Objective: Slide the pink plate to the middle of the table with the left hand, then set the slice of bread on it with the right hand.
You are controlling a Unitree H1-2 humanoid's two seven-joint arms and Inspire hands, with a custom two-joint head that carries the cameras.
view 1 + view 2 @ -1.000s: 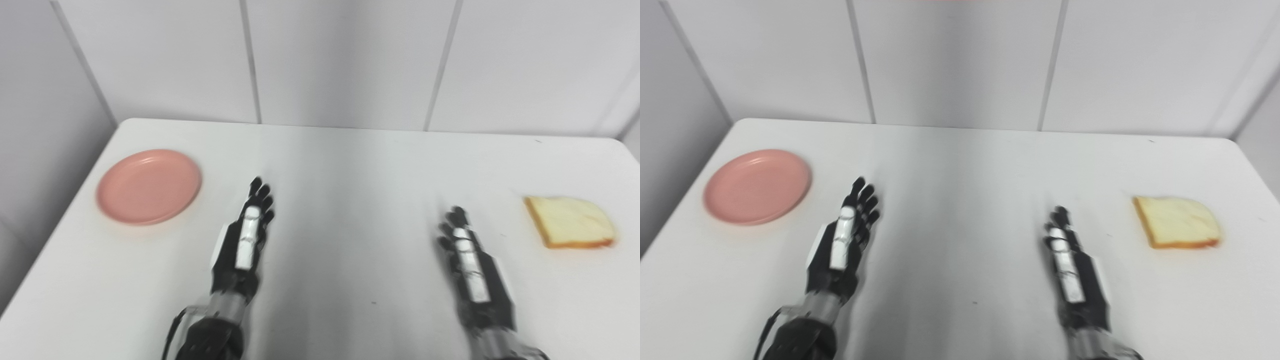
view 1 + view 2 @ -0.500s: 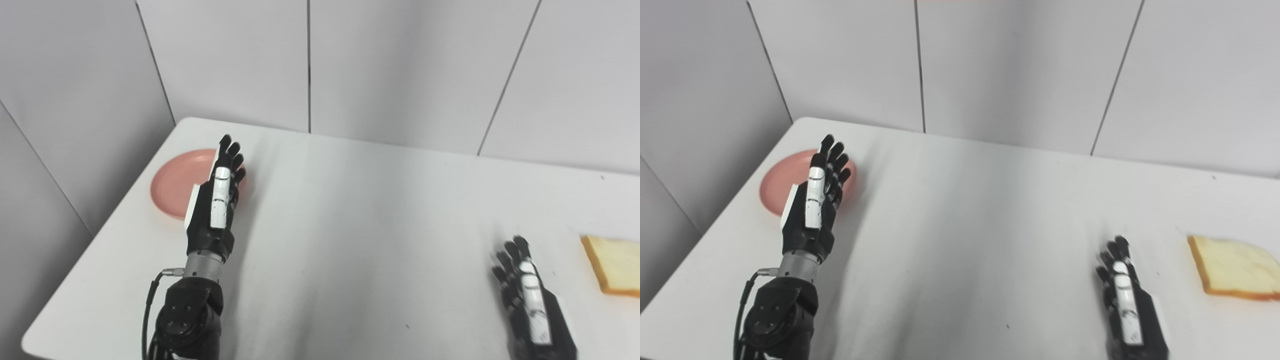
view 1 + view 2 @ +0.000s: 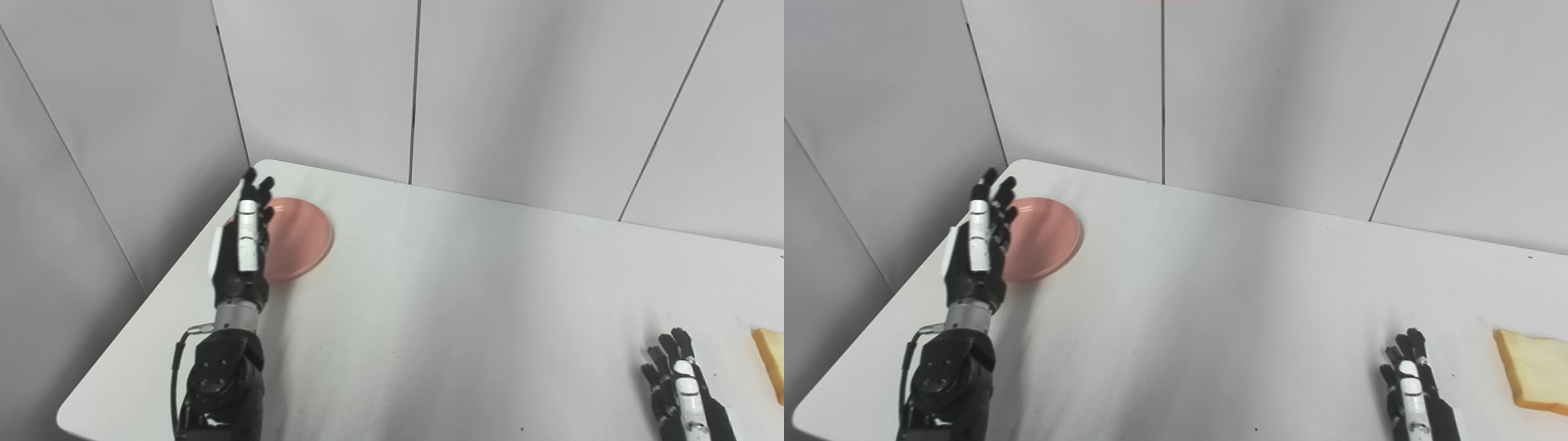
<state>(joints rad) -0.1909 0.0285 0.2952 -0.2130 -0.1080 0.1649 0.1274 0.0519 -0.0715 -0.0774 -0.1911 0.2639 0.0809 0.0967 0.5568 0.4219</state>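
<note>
Grey panelled walls behind white table (image 3: 465,294).

Left eye view: one pink plate (image 3: 300,239) at left-centre of frame, near table's far-left corner, not yet slid to middle. Left hand (image 3: 242,248) empty, fingers spread, over plate's left rim (contact unclear). Right hand (image 3: 683,392) lower right, fingers apart, holding nothing.

Right eye view: one bread slice (image 3: 1534,370) at right edge, untouched. Both steps remain.

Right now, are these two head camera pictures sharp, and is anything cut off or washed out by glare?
Left eye view: sharp, evenly lit, no harsh glare; the bread slice is cut by the right edge. Right eye view: equally sharp; the slice shows more fully, soft shadows lie beside the left hand and pink plate, and the right hand is clipped at the bottom edge.
</note>
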